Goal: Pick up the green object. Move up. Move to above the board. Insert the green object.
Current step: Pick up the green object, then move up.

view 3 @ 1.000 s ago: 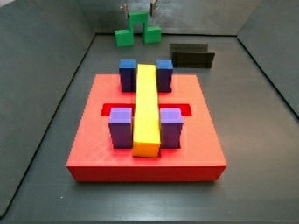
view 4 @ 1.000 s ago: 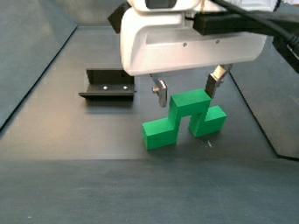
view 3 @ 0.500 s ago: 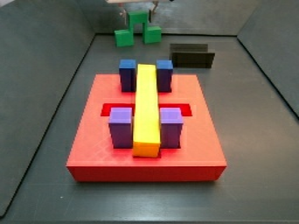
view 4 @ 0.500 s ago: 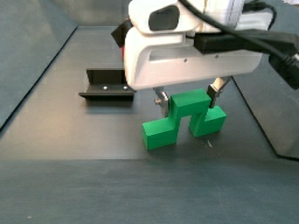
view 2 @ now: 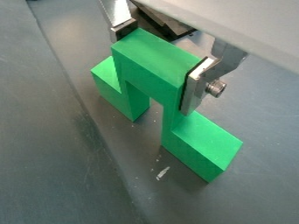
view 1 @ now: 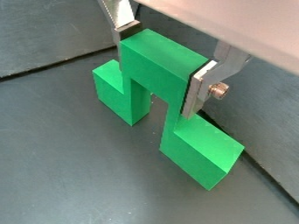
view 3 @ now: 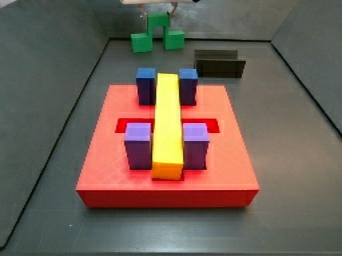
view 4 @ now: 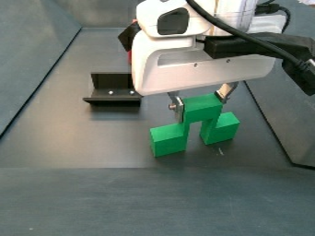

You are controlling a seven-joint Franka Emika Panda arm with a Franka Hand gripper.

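No brand, label or writing can be read in any view. In a side view, nearest lies the red board (view 3: 120, 180) with its purple blocks (view 3: 138, 143) and yellow bar (view 3: 167, 120); behind it to the right stands the dark fixture (view 3: 221, 63), and farthest back the green object (view 3: 156, 36) rests on the floor, well apart from the board.

The end effector (view 1: 163, 54) straddles the green object's taller middle cube in both wrist views, its silver fingers (view 2: 204, 79) pressed against opposite faces of the cube (view 2: 158, 66), clenched on the green object (view 4: 194, 124), whose lower cubes are on the floor.
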